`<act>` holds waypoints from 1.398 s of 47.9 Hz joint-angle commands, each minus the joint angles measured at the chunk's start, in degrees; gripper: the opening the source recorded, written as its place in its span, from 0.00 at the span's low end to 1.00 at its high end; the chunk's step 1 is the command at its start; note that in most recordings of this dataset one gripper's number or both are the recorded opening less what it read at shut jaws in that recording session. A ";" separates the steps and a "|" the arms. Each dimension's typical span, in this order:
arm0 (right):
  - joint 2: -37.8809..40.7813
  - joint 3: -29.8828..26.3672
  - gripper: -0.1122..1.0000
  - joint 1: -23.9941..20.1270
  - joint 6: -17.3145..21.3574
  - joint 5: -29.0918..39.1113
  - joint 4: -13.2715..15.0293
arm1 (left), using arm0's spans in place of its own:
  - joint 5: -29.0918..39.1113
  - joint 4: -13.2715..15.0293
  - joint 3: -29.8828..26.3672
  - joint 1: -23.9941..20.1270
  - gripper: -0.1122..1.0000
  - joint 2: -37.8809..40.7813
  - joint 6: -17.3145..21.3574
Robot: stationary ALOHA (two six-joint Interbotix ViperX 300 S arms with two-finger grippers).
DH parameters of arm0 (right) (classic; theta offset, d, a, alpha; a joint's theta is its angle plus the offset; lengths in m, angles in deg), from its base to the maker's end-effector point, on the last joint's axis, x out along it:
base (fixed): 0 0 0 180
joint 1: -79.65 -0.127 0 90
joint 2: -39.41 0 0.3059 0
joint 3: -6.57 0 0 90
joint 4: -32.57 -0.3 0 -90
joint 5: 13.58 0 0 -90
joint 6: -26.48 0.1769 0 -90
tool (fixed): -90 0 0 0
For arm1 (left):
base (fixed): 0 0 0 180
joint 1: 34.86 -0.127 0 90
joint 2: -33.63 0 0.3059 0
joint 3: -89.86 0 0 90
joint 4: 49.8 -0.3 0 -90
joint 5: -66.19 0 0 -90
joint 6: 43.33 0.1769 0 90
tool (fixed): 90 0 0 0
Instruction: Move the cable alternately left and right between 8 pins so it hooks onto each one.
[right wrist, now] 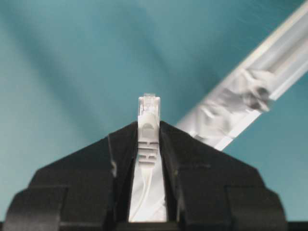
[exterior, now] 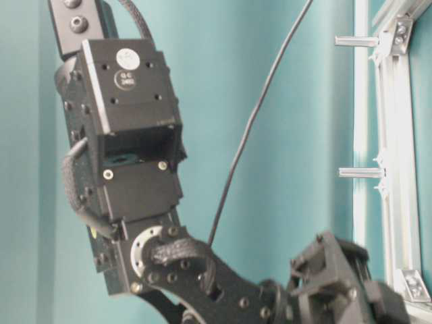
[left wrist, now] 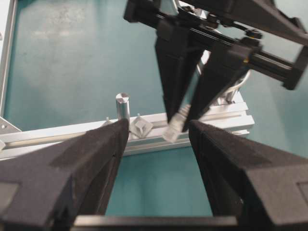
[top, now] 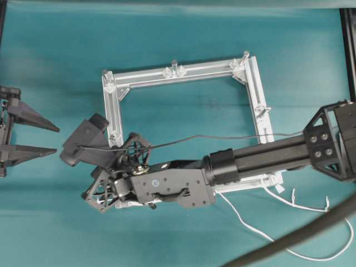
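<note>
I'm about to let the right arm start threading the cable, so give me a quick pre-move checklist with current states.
1. Right gripper shut on the plug: ok.
2. Plug tip protrudes past the fingers: ok.
3. Left gripper open, apart from the frame: ok.
4. Cable slack trails loose on the table: ok.
5. Cable hooked on any pin: cannot tell.
6. Nearest pin upright by the plug: ok.

A teal table (top: pixel 167 33) carries a square aluminium frame (top: pixel 251 83) near its middle. A thick dark hose (top: pixel 300 236) crosses the table's near right corner, beyond the frame's right bar.
</note>
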 commanded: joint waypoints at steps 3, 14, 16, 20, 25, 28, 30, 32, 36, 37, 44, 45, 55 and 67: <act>-5.36 4.57 0.24 0.44 3.96 -0.26 0.44 | -0.26 -0.26 -0.44 0.44 0.69 0.26 0.18; -12.39 18.72 0.24 2.81 15.73 -7.21 2.99 | -0.26 -0.26 -0.70 0.44 0.69 0.26 0.18; -13.71 20.92 0.24 3.87 16.61 -8.09 3.87 | -0.26 -0.26 -0.70 0.44 0.69 0.26 0.26; -14.59 22.41 0.24 5.63 15.91 -9.23 4.39 | -0.26 -0.26 -0.79 0.44 0.69 0.26 0.26; -14.06 21.62 0.24 7.65 12.66 -11.95 4.39 | -0.26 -0.26 -0.79 0.44 0.69 0.26 0.18; -13.10 19.95 0.24 8.79 9.40 -13.10 4.31 | -0.35 -0.26 -0.79 0.44 0.69 0.26 0.18; -12.04 18.46 0.24 9.58 7.12 -13.18 4.13 | -0.26 -0.18 -0.79 0.44 0.69 0.26 0.26; -10.90 16.70 0.24 10.28 4.66 -13.01 3.60 | -0.26 -0.26 -0.79 0.44 0.69 0.26 0.26; -8.53 12.48 0.24 11.43 -0.35 -12.30 1.85 | -0.26 -0.26 -0.70 0.44 0.69 0.26 0.18; -7.91 11.43 0.24 11.69 -1.76 -12.04 1.32 | -0.35 -0.26 -0.70 0.44 0.69 0.26 0.18; -3.16 2.90 0.24 12.83 -11.78 -10.72 -2.99 | -0.26 -0.26 -0.79 0.44 0.69 0.26 0.26; -2.55 1.93 0.24 12.92 -13.10 -10.37 -3.52 | -0.26 -0.18 -0.79 0.44 0.69 0.26 0.18; 1.93 -6.24 0.24 14.06 -24.17 -7.03 -7.73 | -0.26 -0.26 -0.88 0.44 0.69 0.26 0.18; 3.43 -11.16 0.24 15.82 -33.75 -7.12 -9.14 | -0.35 -0.26 -0.79 0.44 0.69 0.26 0.18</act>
